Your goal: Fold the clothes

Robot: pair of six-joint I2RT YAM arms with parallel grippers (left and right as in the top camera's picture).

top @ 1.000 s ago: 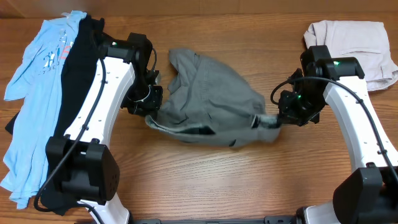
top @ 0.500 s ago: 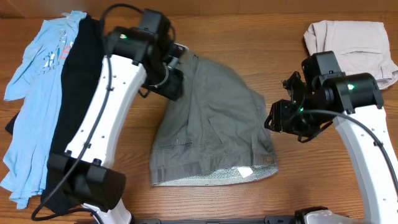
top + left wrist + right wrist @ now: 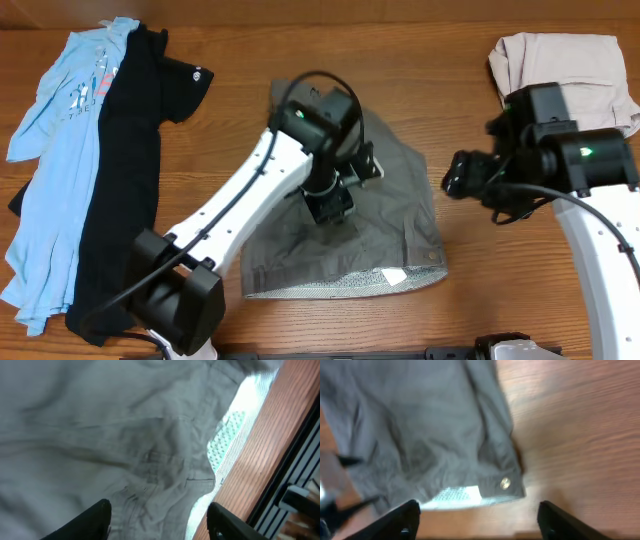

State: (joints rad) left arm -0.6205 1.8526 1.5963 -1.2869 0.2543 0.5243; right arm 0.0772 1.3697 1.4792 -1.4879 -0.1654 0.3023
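While both pairs of fingers stand spread and empty, you have room to weigh the next grasp. Well outside the left fingers (image 3: 97, 522), the light-blue shirt (image 3: 45, 160) and the black T-shirt (image 3: 125, 180) lie unfolded on the desk (image 3: 420, 40), overlapping along their length. The left fingers hang open over the middle of the grey-olive shorts (image 3: 395, 230), with cloth straight below them and nothing pinched. The right fingers (image 3: 402, 520) are open too, just off the shorts' right edge, with the waist button (image 3: 505, 483) and the pale speckled lining (image 3: 452, 495) a little to the near side of them. Beyond the right fingers, at the far corner, sits a folded beige garment (image 3: 575, 65).

Watch two things. If you close the left fingers where they are, you will likely catch only the top layer in mid-panel, and lifting it will tent the cloth and undo the flat lay. The left arm also reaches across the shorts, so a low sweep may drag them. If the right fingers take the button corner shallowly, the outer cloth may part from the lining and the edge will fold crooked.

The shorts lie with the waistband toward you, on the near side of both pairs of fingers, and the legs pointing away. Their long axis appears to run near to far, and the waistband runs crosswise, from under the left arm to the button corner by the right fingers.
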